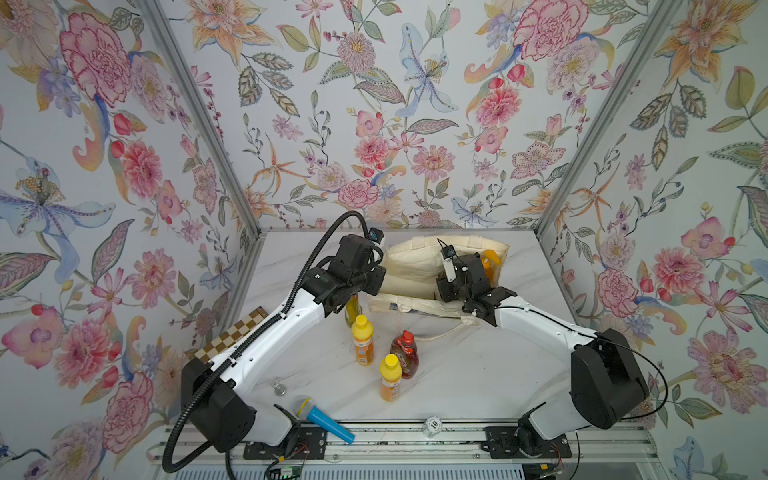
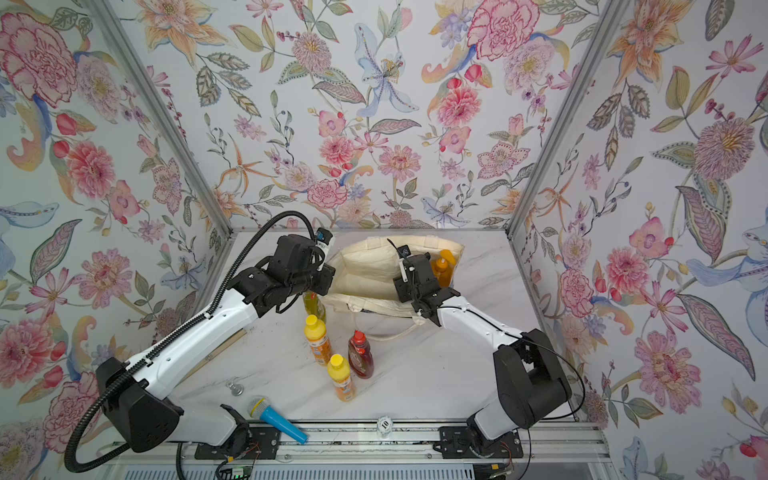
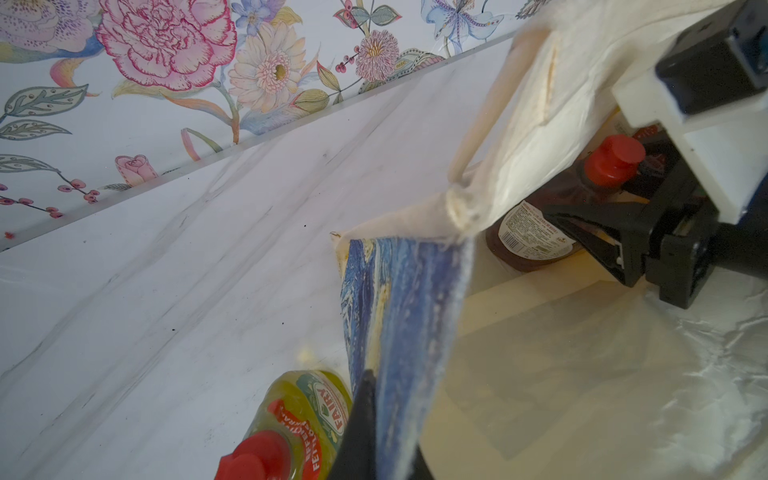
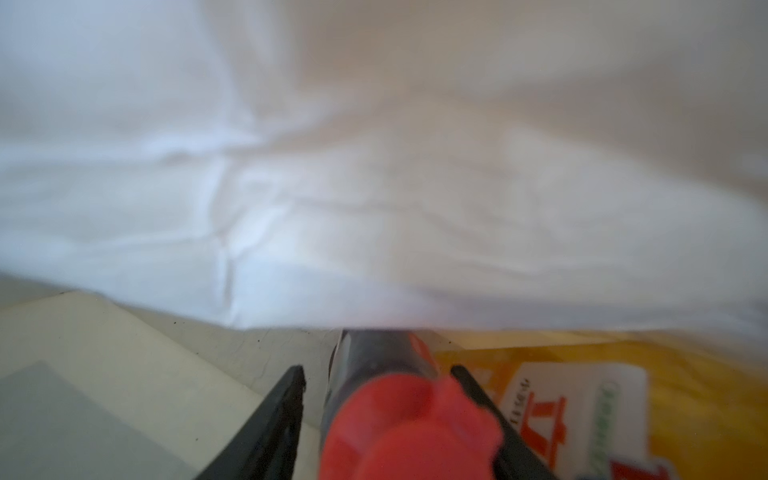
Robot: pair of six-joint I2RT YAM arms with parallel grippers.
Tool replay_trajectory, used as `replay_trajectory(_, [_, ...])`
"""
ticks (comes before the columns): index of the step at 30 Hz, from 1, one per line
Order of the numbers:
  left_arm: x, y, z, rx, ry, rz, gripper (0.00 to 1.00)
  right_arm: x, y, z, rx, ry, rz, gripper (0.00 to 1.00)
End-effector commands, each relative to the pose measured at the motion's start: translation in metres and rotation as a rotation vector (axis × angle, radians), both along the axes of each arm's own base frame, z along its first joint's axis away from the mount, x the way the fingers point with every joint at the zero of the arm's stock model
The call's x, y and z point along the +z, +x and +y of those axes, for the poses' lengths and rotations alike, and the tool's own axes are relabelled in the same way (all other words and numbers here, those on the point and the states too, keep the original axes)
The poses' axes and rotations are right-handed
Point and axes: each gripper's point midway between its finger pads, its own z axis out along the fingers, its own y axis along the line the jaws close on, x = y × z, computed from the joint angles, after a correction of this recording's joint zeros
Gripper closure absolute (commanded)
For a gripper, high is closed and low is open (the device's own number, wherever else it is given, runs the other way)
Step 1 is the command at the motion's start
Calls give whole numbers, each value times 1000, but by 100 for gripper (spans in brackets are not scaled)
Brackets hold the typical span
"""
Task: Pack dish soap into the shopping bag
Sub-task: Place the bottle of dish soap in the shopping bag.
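One soft thing governs this job: the cream canvas shopping bag point(image 1: 415, 266) with the blue swirling print, standing open at the back of the white marble-look table point(image 1: 478, 374). Canvas is limp and will likely fold shut unless you hold it by the rim. Your left gripper point(image 3: 370, 386) is pinched tight on the printed front edge and holds the mouth open.

Inside, against the far end wall, stands the big orange pump bottle point(image 1: 490, 262). Judge it the heaviest; it is stiff-walled and best taken at the neck.

Beside it your right gripper point(image 4: 377, 370) is down in the bag. Its jaws are parted either side of the neck of a dark red, red-capped bottle point(image 3: 552, 224) standing on the bag floor. A gap shows on one side, so the bottle looks free, not clamped.

In front of the bag stand:
- one orange yellow-capped bottle point(image 1: 362, 340)
- a second orange yellow-capped bottle point(image 1: 390, 378)
- a second dark red bottle point(image 1: 405, 353)
- the slim yellow-green red-capped bottle point(image 1: 353, 309), just beside the bag's corner and under your left wrist

All are smooth plastic, probably slippery and top-heavy, so grip just below the cap.

Raise the right arm straight up to clear the rim. Bare tabletop lies to the right of the bottles. Three of them stand close together, so nudging one may topple its neighbour. A rope handle point(image 3: 496, 108) arches off the rim near your left gripper; keep clear of it.
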Motion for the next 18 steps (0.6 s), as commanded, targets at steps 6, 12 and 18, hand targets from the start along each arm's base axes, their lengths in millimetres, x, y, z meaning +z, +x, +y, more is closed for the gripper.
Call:
replay_trajectory(6, [16, 2, -4, 2, -68, -51, 100, 42, -11, 0, 9, 61, -56, 34])
replay_trajectory(12, [12, 1, -4, 0, -74, -47, 100, 62, -18, 4, 28, 92, -78, 32])
replay_trajectory(18, [10, 1, -6, -4, -83, -47, 100, 90, -27, 12, 55, 128, -113, 30])
